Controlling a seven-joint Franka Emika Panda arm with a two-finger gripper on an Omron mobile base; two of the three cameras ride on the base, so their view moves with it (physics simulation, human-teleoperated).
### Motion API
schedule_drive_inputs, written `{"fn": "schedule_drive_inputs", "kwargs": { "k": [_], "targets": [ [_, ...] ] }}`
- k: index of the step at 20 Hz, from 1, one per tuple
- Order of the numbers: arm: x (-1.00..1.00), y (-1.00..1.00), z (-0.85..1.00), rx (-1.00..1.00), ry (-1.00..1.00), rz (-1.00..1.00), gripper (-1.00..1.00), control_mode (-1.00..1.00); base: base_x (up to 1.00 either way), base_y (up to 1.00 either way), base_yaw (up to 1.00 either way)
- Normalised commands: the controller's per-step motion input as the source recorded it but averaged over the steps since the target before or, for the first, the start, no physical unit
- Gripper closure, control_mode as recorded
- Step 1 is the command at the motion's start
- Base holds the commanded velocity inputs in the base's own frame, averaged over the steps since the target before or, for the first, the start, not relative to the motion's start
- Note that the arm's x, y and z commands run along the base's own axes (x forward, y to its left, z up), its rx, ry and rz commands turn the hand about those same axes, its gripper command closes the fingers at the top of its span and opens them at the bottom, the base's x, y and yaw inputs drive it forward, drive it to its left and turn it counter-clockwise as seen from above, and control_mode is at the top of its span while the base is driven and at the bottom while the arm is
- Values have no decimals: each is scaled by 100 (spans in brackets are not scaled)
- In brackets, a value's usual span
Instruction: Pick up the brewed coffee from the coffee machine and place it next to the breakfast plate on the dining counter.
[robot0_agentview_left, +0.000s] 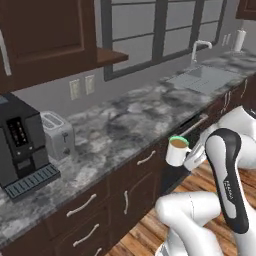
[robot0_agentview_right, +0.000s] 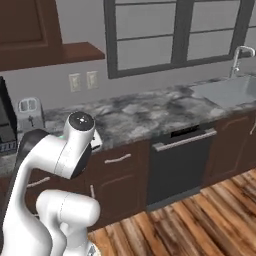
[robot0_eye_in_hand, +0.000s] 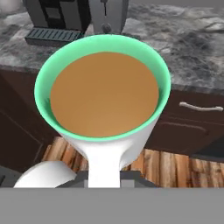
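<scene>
Standing at left of the left base view, the coffee machine (robot0_agentview_left: 22, 145) had an empty drip tray. I carried the brewed coffee (robot0_agentview_left: 177, 151) mid-frame, off the counter edge, over the wood floor. My gripper (robot0_agentview_left: 192, 157) was clamped tight on its handle; the mug sat upright, handle towards my hand, keeping the liquid level.

**Dark-wood kitchen under a wide window**

A marble counter (robot0_agentview_left: 125, 125) ran along a grey wall (robot0_agentview_right: 150, 82) over brown cabinets (robot0_agentview_right: 120, 172) with pale handles. A dark-framed window (robot0_agentview_left: 160, 30) stood above it, a steel sink (robot0_agentview_left: 202, 77) with a white faucet (robot0_agentview_left: 200, 49) beside. Two wall outlets (robot0_agentview_left: 81, 86) sat near a silver toaster (robot0_agentview_left: 57, 135). The floor (robot0_agentview_right: 190, 225) was wooden planks.
</scene>
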Motion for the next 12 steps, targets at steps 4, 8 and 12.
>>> {"fn": "schedule_drive_inputs", "kwargs": {
  "k": [4, 8, 12],
  "targets": [
    [0, 0, 0, 0, 0, 0, 100, 100, 0, -41, -78],
    [0, 0, 0, 0, 0, 0, 100, 100, 2, -41, -76],
    [0, 0, 0, 0, 0, 0, 100, 100, 2, -36, -77]
  ]
}}
